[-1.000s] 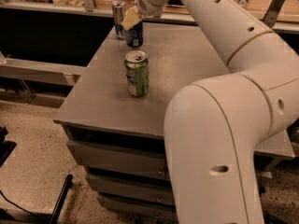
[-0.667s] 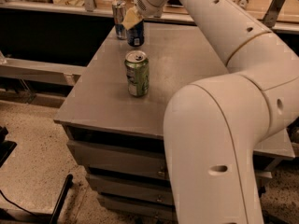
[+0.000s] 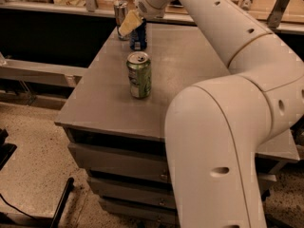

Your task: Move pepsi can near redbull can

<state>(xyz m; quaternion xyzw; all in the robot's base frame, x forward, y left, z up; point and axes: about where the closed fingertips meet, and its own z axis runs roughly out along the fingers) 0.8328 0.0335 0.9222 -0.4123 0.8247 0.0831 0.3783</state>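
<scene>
The pepsi can [image 3: 138, 41], dark blue, stands upright at the far left of the grey table [image 3: 190, 65]. The redbull can [image 3: 120, 12], slim and silver, stands just behind it and to its left, close to the table's back edge. My gripper [image 3: 131, 23] is at the pepsi can's top, reaching down from my white arm [image 3: 213, 27], and hides the can's upper part.
A green can [image 3: 139, 75] stands upright nearer the table's front, in line with the pepsi can. My large white arm covers the table's right side. A dark counter and shelf run behind the table. Drawers sit under the tabletop.
</scene>
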